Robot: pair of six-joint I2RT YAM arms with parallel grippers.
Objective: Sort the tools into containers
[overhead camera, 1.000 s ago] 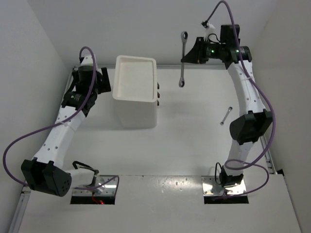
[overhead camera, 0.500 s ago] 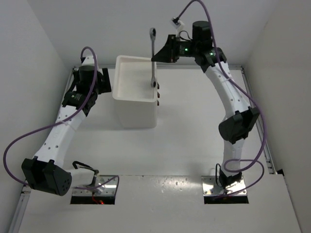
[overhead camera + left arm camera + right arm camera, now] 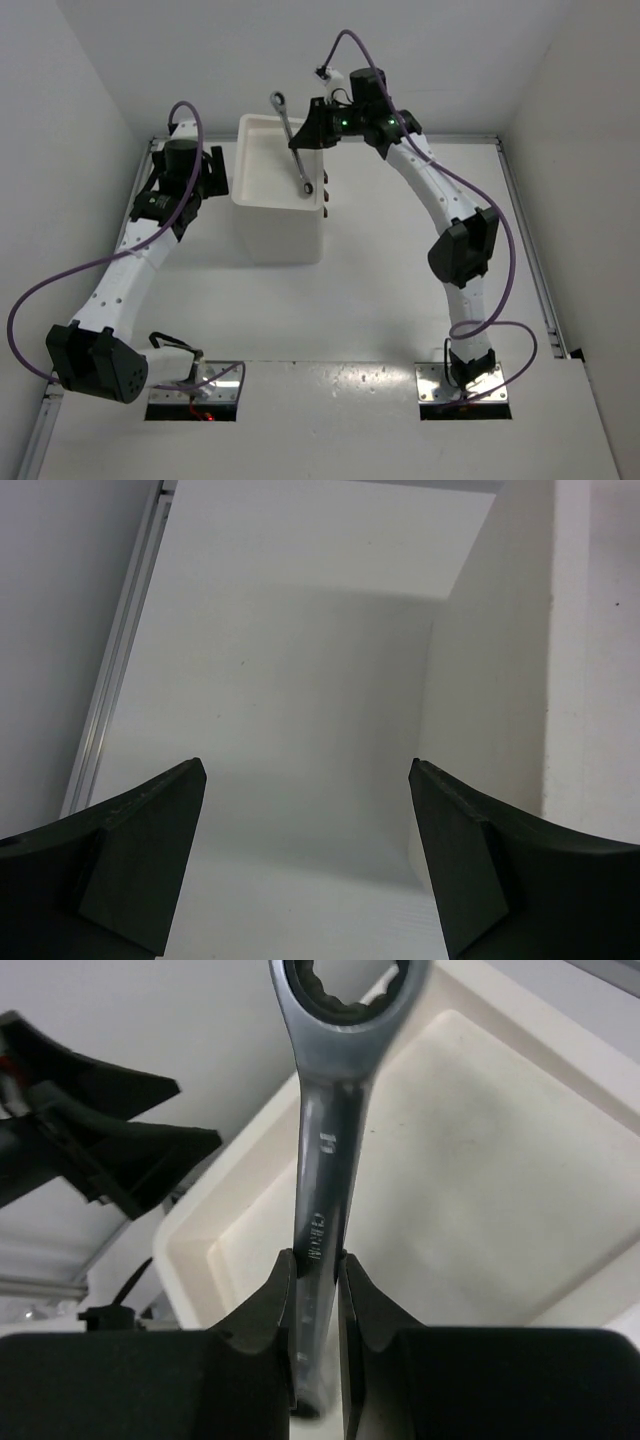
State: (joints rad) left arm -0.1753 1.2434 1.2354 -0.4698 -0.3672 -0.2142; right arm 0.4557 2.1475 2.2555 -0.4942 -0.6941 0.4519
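Your right gripper [image 3: 300, 143] is clenched on the silver wrench [image 3: 330, 1150], pinching the flat shank partway along, so the ring end sticks out well past the fingertips. The other end runs back between the fingers and shows low in the wrist camera's view. From overhead the wrench hangs over the right-hand part of the recessed tray on top of the white drawer unit [image 3: 280, 235]. Its long axis is slanted: the ring end reaches toward the far rim, and the lower end sits near the right front corner, just above the dark knobs [image 3: 326, 195]. That slant is what your coming move depends on. I judge that the lower end could catch the rim or tip out over the knob side unless you carry the wrench a little farther left before letting go. How high the wrench hangs above the tray floor is hard to judge from these views, so go down gently. Your left gripper [image 3: 305, 770] is spread wide and empty, just beside the unit's left wall, and plays no part here.
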